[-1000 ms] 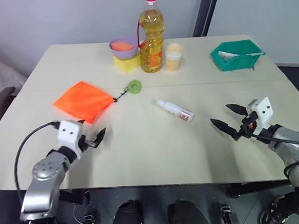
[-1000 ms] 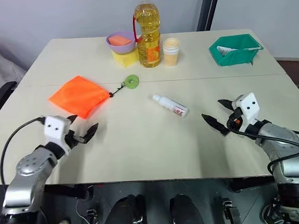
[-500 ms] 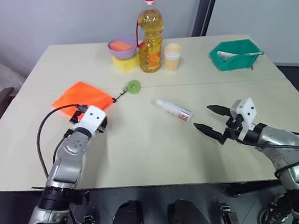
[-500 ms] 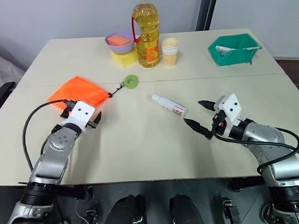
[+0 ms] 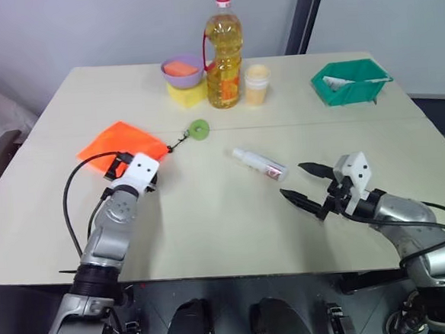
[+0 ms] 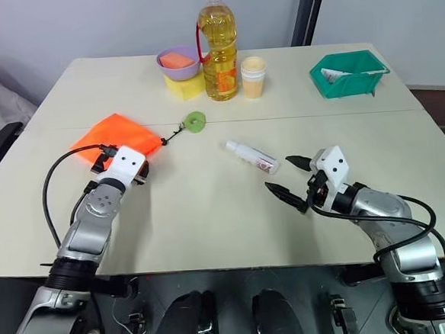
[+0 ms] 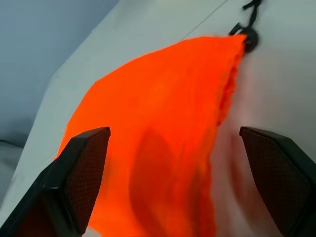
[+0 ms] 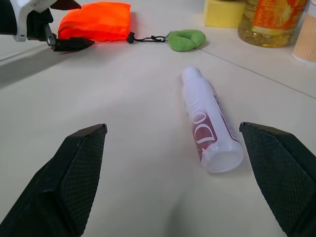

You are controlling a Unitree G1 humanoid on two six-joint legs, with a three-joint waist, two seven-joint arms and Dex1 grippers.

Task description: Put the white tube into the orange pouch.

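The orange pouch [image 5: 118,144] lies flat on the left of the table. Its black cord runs to a green ring [image 5: 199,128]. My left gripper [image 6: 123,168] stands open at the pouch's near edge. In the left wrist view the pouch [image 7: 163,128] spreads just ahead between the two fingers [image 7: 74,182]. The white tube [image 5: 260,164], with a red-pink label, lies on its side at mid-table. My right gripper [image 5: 294,181] is open just to the tube's right, apart from it and pointing at it. The right wrist view has the tube [image 8: 210,121] close ahead.
At the back stand a yellow oil bottle [image 5: 224,52], a purple bowl [image 5: 193,79] holding an orange block on a yellow block, and a pale cup [image 5: 258,84]. A green bin [image 5: 352,81] sits at the back right.
My left arm has reached forward and rolled, bringing its open gripper up to the pouch. My right gripper has slid left toward the tube. Pouch and tube have not moved.
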